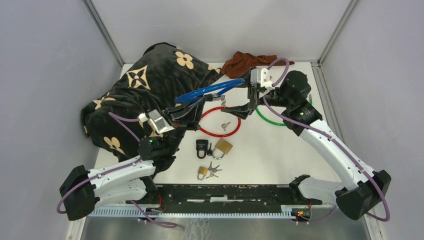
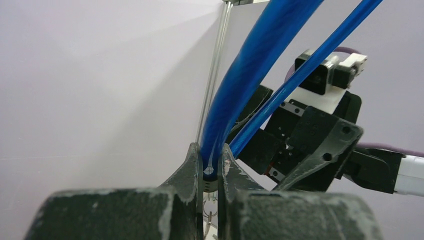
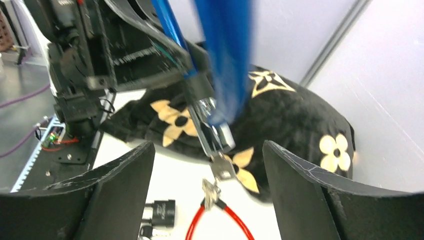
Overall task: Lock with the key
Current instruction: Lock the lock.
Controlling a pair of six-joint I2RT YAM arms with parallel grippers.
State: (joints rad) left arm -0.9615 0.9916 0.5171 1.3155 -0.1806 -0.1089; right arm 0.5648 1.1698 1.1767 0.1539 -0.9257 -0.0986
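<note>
— item: blue plastic-coated cable lock (image 1: 215, 90), likely springy, slick, aloft over white table (image 1: 270, 150); left gripper (image 2: 210, 161) clenched on it
— hold where?
— small silver key (image 3: 222, 167) hanging at its barrel; right gripper (image 3: 207, 150) spread, empty

The left arm (image 1: 120, 172) starts from its base at the lower left of the overhead view and reaches up and right toward the middle, its forearm low and nearly level. The left tool (image 2: 210, 167) points to the upper right. In the left wrist view its two fingers (image 2: 189, 170) stand almost together at bottom centre, pinching a blue cable (image 2: 240, 85). The right arm (image 1: 330, 145) rises from the lower right, leans up and left, and folds at the wrist near upper centre. The right tool (image 1: 247, 105) points left, close to the left one. In the right wrist view its fingers (image 3: 125, 175) sit at the lower corners, jaws spread wide.
</note>
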